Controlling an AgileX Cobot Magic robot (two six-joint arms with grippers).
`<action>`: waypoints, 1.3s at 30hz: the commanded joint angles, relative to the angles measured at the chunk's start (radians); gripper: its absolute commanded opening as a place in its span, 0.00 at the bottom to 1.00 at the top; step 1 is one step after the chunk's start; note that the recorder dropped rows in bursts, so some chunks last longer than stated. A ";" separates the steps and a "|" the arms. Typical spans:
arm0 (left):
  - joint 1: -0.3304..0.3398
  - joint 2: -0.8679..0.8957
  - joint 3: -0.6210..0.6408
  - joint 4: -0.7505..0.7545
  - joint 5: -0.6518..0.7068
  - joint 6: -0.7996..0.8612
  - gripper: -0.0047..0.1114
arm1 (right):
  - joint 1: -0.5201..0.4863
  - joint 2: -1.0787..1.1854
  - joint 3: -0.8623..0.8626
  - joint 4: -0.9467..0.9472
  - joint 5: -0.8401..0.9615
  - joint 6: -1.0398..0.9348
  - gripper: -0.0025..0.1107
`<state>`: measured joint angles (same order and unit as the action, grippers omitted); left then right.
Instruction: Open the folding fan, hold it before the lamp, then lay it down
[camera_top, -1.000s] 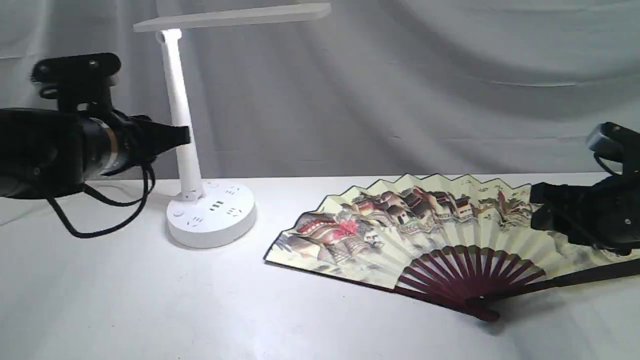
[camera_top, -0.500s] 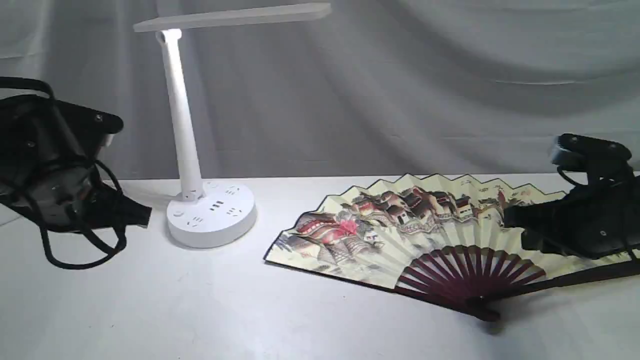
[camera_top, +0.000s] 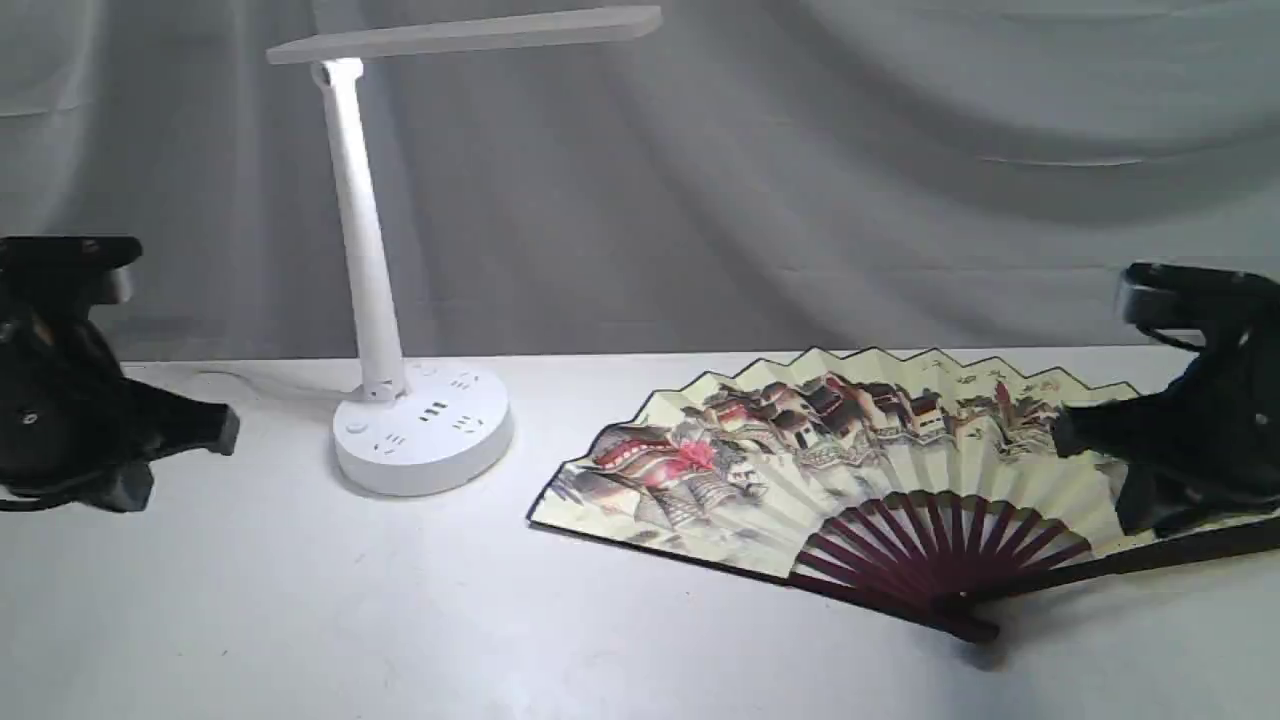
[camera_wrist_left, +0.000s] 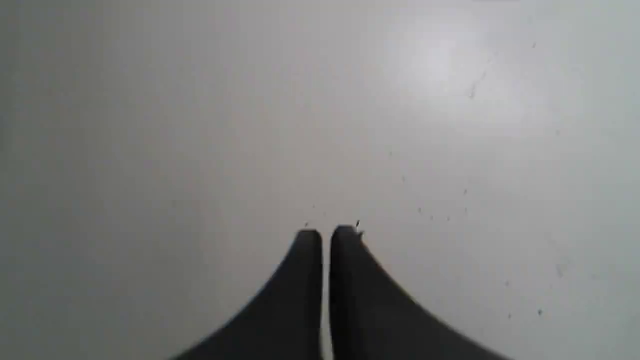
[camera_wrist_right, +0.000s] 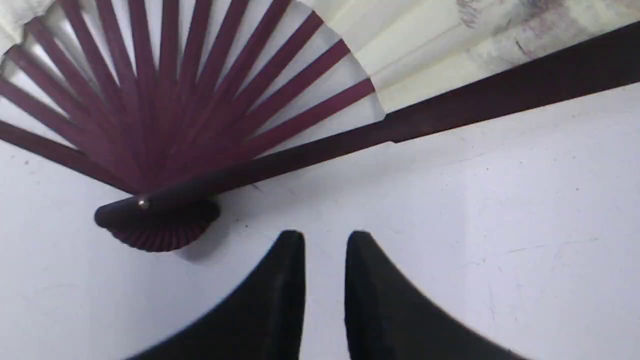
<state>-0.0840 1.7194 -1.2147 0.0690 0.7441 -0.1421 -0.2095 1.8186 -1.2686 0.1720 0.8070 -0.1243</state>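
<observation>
Since a second ago the left gripper (camera_wrist_left: 325, 232) has dropped from level with the lamp's stem and pulled back to the left edge of the exterior view. The right gripper (camera_wrist_right: 325, 235) has shifted a little by the fan's right end. The fan itself has not stirred.

The large cream paper folding fan with painted buildings and dark maroon ribs (camera_top: 860, 450) lies spread wide and flat on the white table (camera_top: 300, 600). It sits to the right of the tall white plastic desk lamp with a flat bar head and round base (camera_top: 365, 250), and well apart from it.

The left gripper's jaws are pressed almost together, with only a sliver between them, and they hold nothing over bare tabletop. The right gripper's jaws stand a little apart and are empty, pointing at bare table just beside the fan's pivot and lower guard.

In the exterior view the right gripper overlaps the leaf's right end, so it may be brushing the paper; that view is too poor to settle it.

As I judge it, the fan has been opened and laid down and neither gripper has a hold on it. Little seems left but to draw both arms clear.
</observation>
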 joint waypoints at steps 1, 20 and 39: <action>0.069 -0.013 0.000 -0.120 0.089 0.124 0.04 | 0.001 -0.011 -0.064 -0.027 0.086 -0.013 0.16; 0.115 -0.015 0.000 -0.111 0.117 0.200 0.04 | -0.034 -0.011 -0.066 -0.103 0.113 -0.009 0.02; 0.115 -0.057 0.000 -0.111 0.124 0.252 0.04 | -0.021 -0.016 -0.066 -0.165 0.104 -0.009 0.02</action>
<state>0.0308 1.6854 -1.2147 -0.0410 0.8719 0.1000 -0.2380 1.8186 -1.3287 0.0160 0.9176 -0.1330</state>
